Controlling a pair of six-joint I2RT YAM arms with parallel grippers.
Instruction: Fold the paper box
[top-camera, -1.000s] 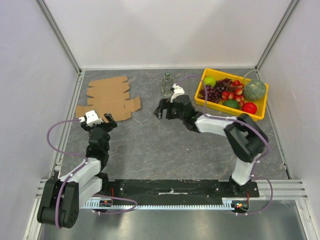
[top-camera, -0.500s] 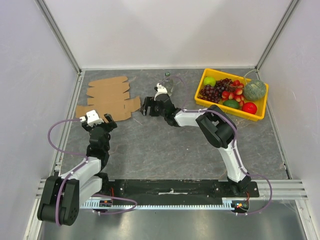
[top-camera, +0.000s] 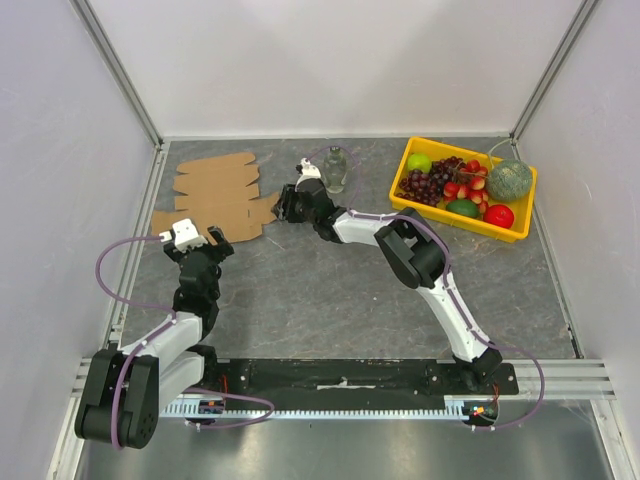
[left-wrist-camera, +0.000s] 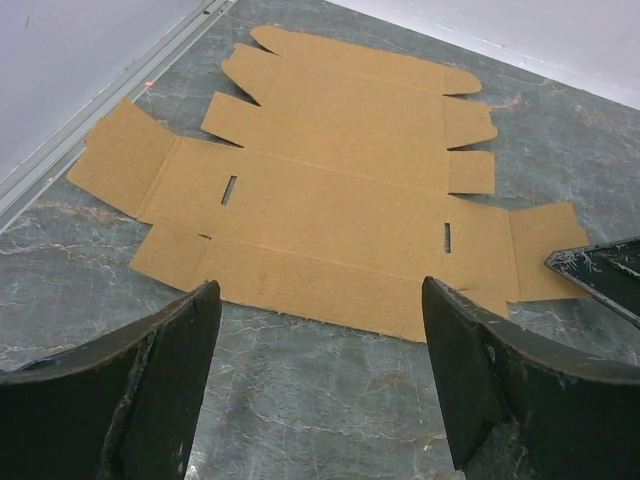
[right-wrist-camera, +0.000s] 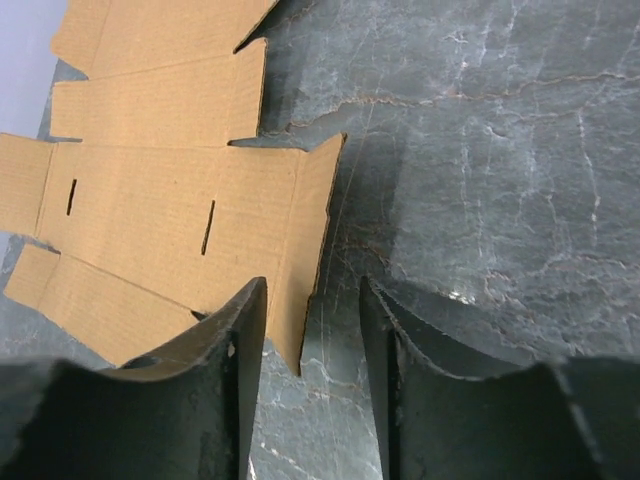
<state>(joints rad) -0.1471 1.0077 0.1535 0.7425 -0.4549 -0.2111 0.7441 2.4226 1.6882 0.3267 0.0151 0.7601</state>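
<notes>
The box is lying flat and unfolded, a plain brown sheet with flaps, tabs and narrow slots, in the far left part of the table. No side is standing up.

The right gripper is sitting at the right end flap of the box. In the right wrist view its jaws are standing about half apart, one finger over the flap and the other over bare table. The flap's edge is passing between them, and they are not pressing on it. The right arm is stretching far to the left from its base, low over the table.

The left gripper is hovering just beside the near edge of the box. Its jaws are standing wide apart and holding nothing. The left arm is bending forward from its base.

A clear bottle is standing just right of the box, behind the right gripper. A yellow tray with fruit is sitting well to the right of the box.
</notes>
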